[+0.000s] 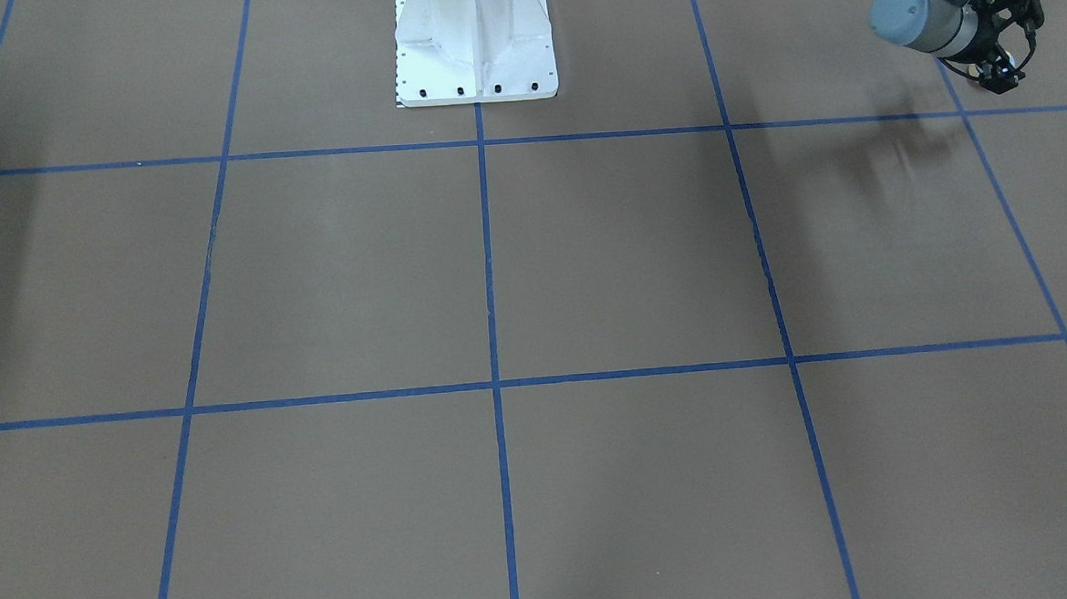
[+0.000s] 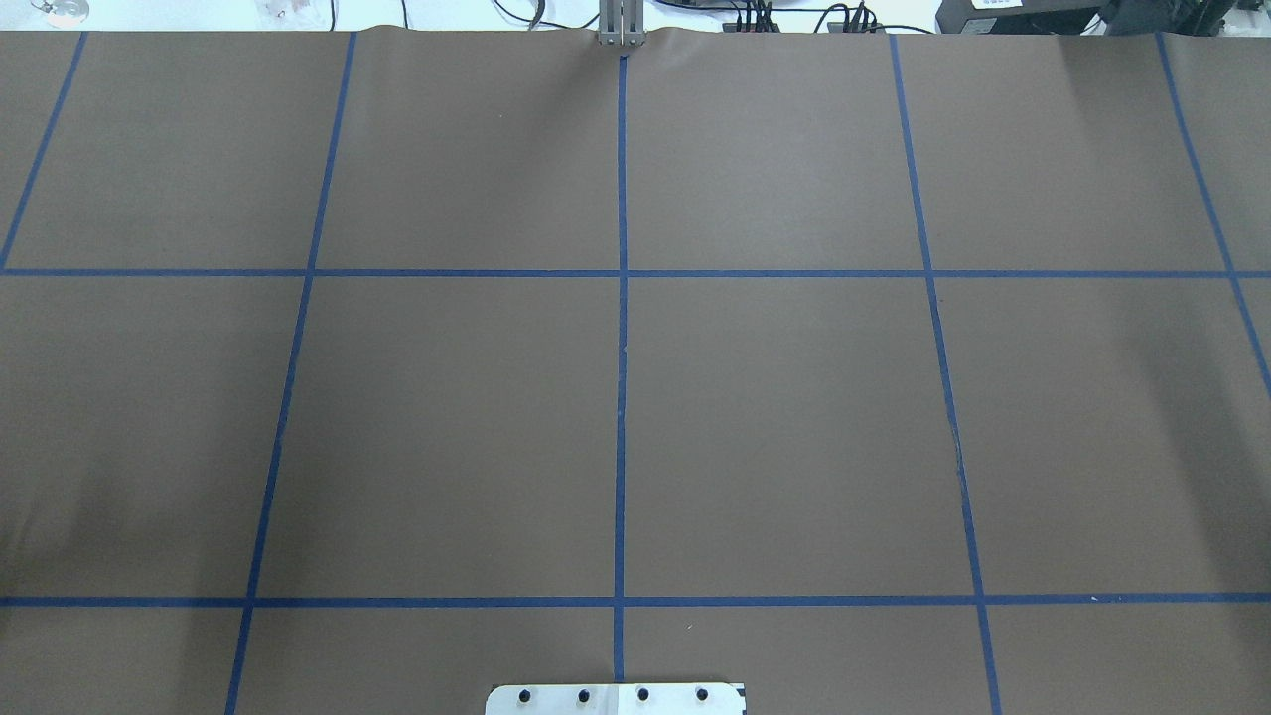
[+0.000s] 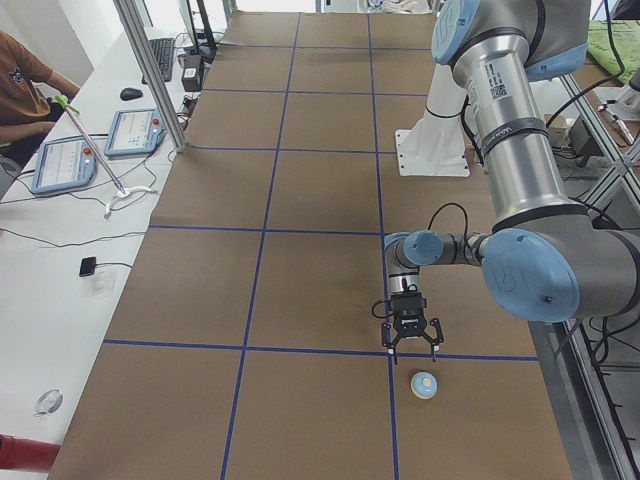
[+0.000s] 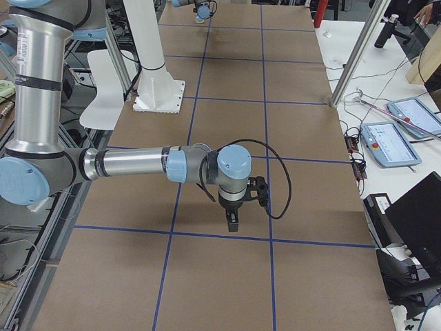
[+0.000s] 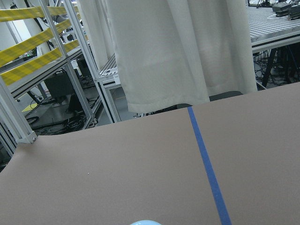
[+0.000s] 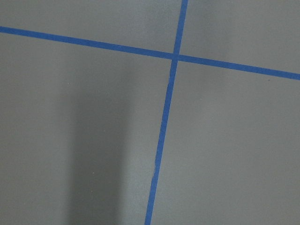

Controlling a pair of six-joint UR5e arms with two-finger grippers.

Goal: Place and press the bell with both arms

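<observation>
The light-blue bell (image 3: pixel 424 384) with its cream button stands on the brown table near the left end, just past a blue tape line. Its top edge shows as a sliver at the bottom of the left wrist view (image 5: pixel 145 222). My left gripper (image 3: pixel 410 350) is tilted, nearer level than straight down, a little short of the bell and apart from it, with its fingers spread and empty. Its body shows at the top right of the front view (image 1: pixel 1001 74). My right gripper (image 4: pixel 233 222) hangs low over the table near a tape line, and I cannot tell whether it is open or shut.
The white pedestal (image 1: pixel 474 42) is bolted at the table's robot side. Blue tape lines (image 2: pixel 621 397) divide the brown table into squares. Tablets (image 3: pixel 62 160), cables and a seated person are on the white bench beside the table.
</observation>
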